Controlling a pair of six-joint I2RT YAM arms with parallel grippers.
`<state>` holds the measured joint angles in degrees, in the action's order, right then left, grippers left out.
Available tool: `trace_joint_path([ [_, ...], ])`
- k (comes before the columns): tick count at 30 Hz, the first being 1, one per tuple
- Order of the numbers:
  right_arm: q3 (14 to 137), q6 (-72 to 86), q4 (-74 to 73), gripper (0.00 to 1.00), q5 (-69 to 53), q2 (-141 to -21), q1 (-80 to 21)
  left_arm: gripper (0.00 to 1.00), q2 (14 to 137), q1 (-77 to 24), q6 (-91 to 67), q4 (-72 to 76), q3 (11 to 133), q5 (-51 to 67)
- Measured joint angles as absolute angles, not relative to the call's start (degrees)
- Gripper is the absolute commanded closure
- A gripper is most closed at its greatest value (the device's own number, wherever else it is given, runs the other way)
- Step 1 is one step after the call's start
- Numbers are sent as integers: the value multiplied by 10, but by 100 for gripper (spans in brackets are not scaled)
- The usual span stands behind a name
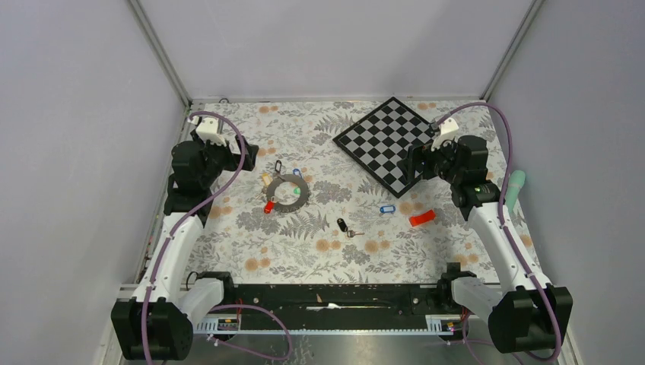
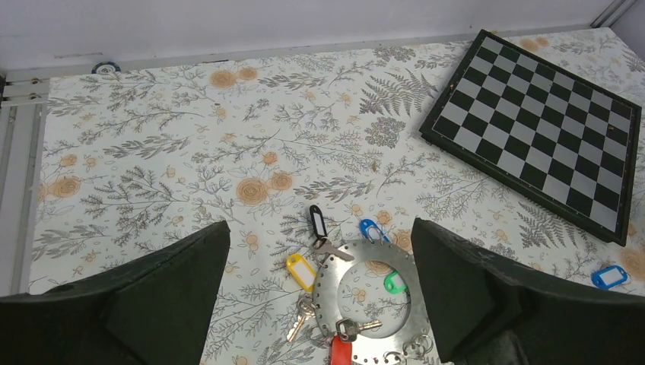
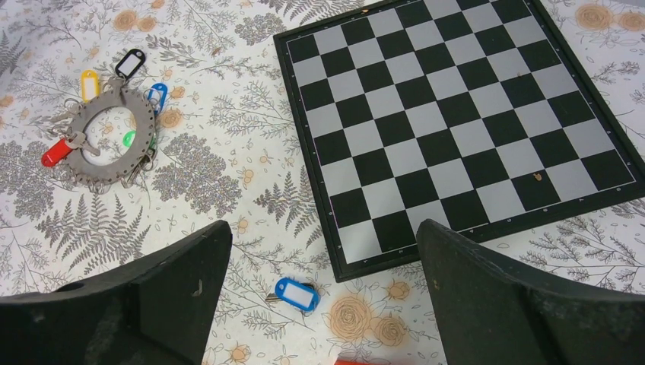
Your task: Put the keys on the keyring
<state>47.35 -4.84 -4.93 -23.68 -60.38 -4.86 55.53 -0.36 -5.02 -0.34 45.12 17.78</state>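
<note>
near the keyring (image 1: 287,191) the left gripper (image 2: 318,228) gapes empty; right gripper (image 3: 323,224) gapes too

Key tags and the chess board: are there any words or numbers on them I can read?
No text can be read anywhere.
Yellow oval plastic key tag: label looks blank, too small to be sure.
Loose blue oval plastic key tag: the same.
Black-and-white chequered board: only squares, no letters or numbers.
Grey flat metal keyring: only small holes.
</note>
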Motion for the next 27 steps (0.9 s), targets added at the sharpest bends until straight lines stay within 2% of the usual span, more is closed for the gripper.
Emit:
trace_joint_path([
  [13, 474, -48, -44, 1, -237, -604, -49, 1, 564, -4, -39, -17, 455, 180],
  [21, 482, -68, -75, 1, -255, -604, -49, 1, 594, -4, 35, -123, 509, 189],
  [27, 526, -139, -157, 1, -332, -610, -49, 1, 588, -4, 143, -232, 537, 241],
])
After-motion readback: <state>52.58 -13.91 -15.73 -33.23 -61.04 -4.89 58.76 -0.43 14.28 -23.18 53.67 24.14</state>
